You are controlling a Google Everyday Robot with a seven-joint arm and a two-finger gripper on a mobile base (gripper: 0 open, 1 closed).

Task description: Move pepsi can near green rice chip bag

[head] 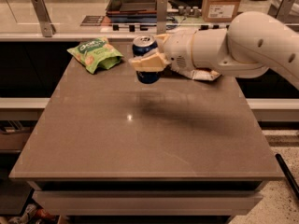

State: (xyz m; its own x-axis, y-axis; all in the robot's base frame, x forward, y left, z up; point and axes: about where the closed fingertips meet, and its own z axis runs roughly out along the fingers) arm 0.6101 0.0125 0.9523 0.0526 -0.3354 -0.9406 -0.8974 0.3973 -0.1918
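Note:
The pepsi can (pixel 145 45), dark blue with a silver top, is held upright above the table's far middle. My gripper (pixel 148 61) is shut on it, with a pale finger (pixel 147 62) across its front; the white arm reaches in from the right. The green rice chip bag (pixel 95 53) lies on the table's far left corner, a short way left of the can and apart from it. The can casts a shadow on the tabletop below and to the right.
The brown table (pixel 140 134) has its front edge near me. A second chip bag (pixel 205 74) lies mostly hidden behind the arm. A railing with metal posts (pixel 43 16), a dark tray (pixel 135 1) and a cardboard box (pixel 222 3) stand behind the table.

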